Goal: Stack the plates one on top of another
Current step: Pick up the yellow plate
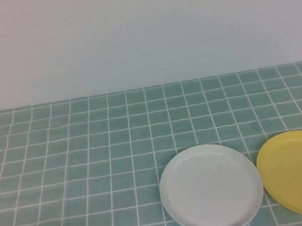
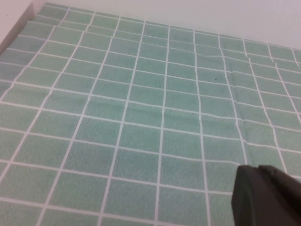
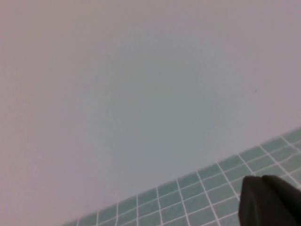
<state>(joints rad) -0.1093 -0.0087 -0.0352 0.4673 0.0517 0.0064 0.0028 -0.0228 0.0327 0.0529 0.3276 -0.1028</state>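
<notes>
High view — white plate (image 1: 211,188), yellow plate (image 1: 300,172) — bare.

Smooth plastic white plate (image 1: 211,188) and yellow plate (image 1: 300,172) lie on creased, matt checked cloth (image 1: 81,171).

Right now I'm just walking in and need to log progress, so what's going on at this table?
Nothing is being handled yet. A white plate and a yellow plate lie side by side on the green checked tablecloth, not stacked. No blue plate shows in any view. Neither arm appears in the high view. The left hand hangs shut over bare cloth, and the right hand is shut too, its camera facing mostly the wall; neither holds anything.
</notes>
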